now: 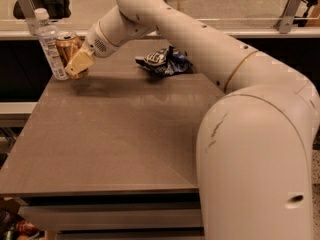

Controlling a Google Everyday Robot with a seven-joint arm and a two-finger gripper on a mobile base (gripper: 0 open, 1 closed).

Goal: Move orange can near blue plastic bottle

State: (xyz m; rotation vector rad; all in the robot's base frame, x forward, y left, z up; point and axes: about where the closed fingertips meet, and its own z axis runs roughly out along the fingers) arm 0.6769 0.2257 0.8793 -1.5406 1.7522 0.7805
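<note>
The white arm (210, 39) reached from the right foreground across to the far left corner of the table (115, 134); the table's brown top carried three things, all along its far edge.

A crumpled blue bag (162, 61) lay near the middle of that far edge, well apart from the other two and not part of the job.

The bottle (50, 46) stood upright at the far left corner, white cap on; the can (66, 45) stood upright just beside it on its right, the two touching or very nearly so.

The hand (79, 64) lay against the lower right front of the can and hid its base; it was pinching the can, but whether the can's base was down on the table could not be told.

Judgement: the placing looked all but complete, the can being already next to the bottle; what remained was to set it down if lifted, release it, and draw the hand clear without tipping either thing.
</note>
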